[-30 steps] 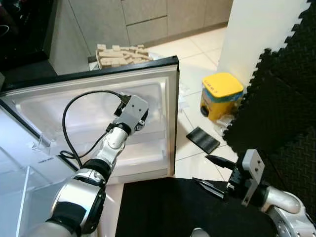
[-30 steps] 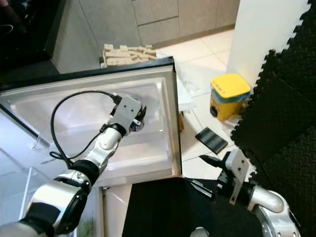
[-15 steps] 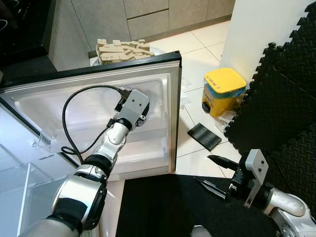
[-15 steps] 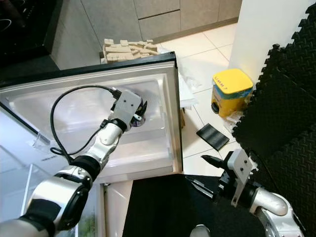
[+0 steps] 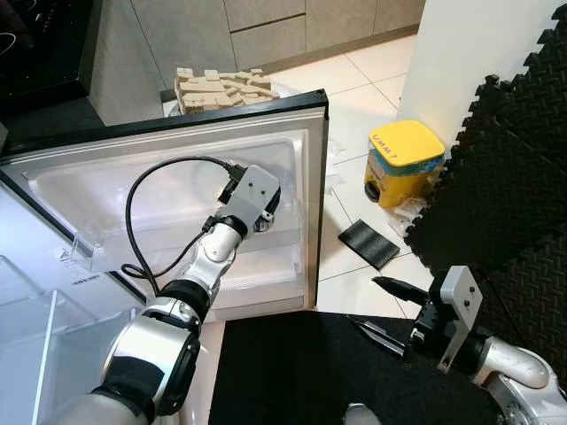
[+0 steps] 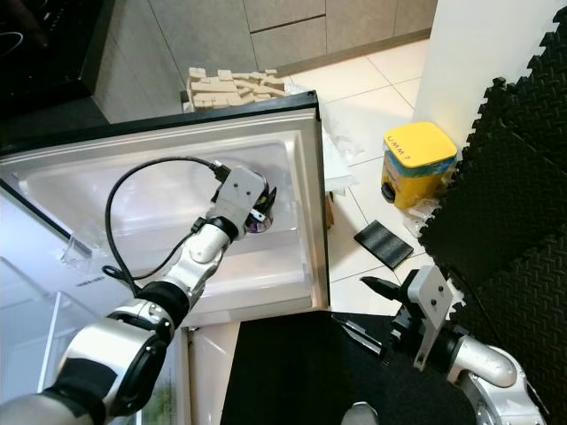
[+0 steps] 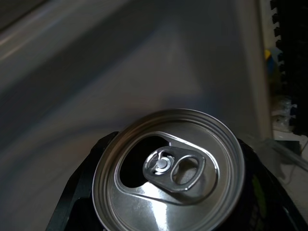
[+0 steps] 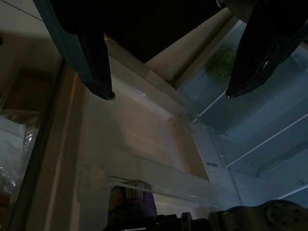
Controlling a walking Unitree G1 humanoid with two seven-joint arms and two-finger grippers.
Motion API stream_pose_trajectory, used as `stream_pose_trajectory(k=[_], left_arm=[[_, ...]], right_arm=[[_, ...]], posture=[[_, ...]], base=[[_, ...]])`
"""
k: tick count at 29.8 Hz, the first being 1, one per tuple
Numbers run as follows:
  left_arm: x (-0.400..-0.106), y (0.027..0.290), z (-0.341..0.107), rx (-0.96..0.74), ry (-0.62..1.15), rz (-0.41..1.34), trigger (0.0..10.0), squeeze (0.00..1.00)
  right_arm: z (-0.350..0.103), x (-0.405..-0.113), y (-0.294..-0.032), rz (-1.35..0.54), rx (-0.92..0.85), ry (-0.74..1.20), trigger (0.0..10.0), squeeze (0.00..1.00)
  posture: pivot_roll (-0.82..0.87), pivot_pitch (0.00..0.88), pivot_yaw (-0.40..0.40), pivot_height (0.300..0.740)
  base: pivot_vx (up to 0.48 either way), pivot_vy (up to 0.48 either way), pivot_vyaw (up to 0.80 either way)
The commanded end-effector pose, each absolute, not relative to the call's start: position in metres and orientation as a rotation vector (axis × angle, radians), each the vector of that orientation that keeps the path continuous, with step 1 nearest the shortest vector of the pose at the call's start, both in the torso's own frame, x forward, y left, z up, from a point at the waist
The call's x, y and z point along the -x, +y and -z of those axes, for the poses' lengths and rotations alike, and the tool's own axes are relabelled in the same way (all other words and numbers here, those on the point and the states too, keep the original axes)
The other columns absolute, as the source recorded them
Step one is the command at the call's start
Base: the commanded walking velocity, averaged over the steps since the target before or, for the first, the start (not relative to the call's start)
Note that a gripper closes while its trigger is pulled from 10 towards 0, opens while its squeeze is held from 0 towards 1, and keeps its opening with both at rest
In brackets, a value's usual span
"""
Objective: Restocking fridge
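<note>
One can, top opened, is sitting clamped in the left tool, which is reaching into the open fridge door above its shelf. The right tool is hovering wide and empty over a black mat. A yellow tub and cardboard trays are resting on the floor.

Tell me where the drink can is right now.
The can is held in the left claw, inside the open fridge door, beside the door's outer edge above a door shelf. In the left wrist view its silver top shows, already opened.
</note>
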State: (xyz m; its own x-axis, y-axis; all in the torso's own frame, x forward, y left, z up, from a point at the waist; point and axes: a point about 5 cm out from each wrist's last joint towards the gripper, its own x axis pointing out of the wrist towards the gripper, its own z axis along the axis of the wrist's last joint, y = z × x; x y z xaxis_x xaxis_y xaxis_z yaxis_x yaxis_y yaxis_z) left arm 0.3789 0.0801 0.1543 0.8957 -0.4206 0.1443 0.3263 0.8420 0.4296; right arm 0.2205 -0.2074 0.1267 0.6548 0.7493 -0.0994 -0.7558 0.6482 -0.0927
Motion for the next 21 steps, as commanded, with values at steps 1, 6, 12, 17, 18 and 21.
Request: stream_pose_trajectory(k=[1, 6, 12, 17, 18, 21], left_arm=[[-0.3737, 0.0775, -0.1401, -0.411, -0.192, 0.423, 10.0, 0.0], [-0.3718, 0.0751, -0.1365, -0.415, -0.182, 0.435, 10.0, 0.0], [-0.3713, 0.0737, -0.1352, -0.414, -0.175, 0.443, 10.0, 0.0], [-0.3711, 0.073, -0.135, -0.412, -0.174, 0.446, 10.0, 0.35], [-0.3713, 0.0726, -0.1356, -0.41, -0.177, 0.442, 10.0, 0.69], [-0.3716, 0.0718, -0.1366, -0.406, -0.179, 0.444, 10.0, 0.0]], right_arm=[[-0.1281, -0.2172, -0.2044, -0.868, 0.117, 0.051, 10.0, 0.0], [-0.1283, -0.2167, -0.2026, -0.872, 0.114, 0.05, 10.0, 0.0], [-0.1292, -0.2165, -0.2023, -0.871, 0.113, 0.049, 10.0, 0.0], [-0.1294, -0.2163, -0.2022, -0.87, 0.113, 0.049, 10.0, 0.0], [-0.1294, -0.216, -0.2021, -0.87, 0.113, 0.049, 10.0, 0.0], [-0.1297, -0.2158, -0.2015, -0.87, 0.113, 0.049, 10.0, 0.0]], posture=[[-0.17, 0.222, 0.144, 0.74], [-0.17, 0.221, 0.146, 0.74], [-0.18, 0.221, 0.148, 0.74], [-0.18, 0.217, 0.148, 0.74], [-0.18, 0.216, 0.149, 0.74], [-0.18, 0.216, 0.15, 0.74]], base=[[0.0, 0.0, 0.0], [0.0, 0.0, 0.0], [0.0, 0.0, 0.0], [0.0, 0.0, 0.0], [0.0, 0.0, 0.0], [0.0, 0.0, 0.0]])
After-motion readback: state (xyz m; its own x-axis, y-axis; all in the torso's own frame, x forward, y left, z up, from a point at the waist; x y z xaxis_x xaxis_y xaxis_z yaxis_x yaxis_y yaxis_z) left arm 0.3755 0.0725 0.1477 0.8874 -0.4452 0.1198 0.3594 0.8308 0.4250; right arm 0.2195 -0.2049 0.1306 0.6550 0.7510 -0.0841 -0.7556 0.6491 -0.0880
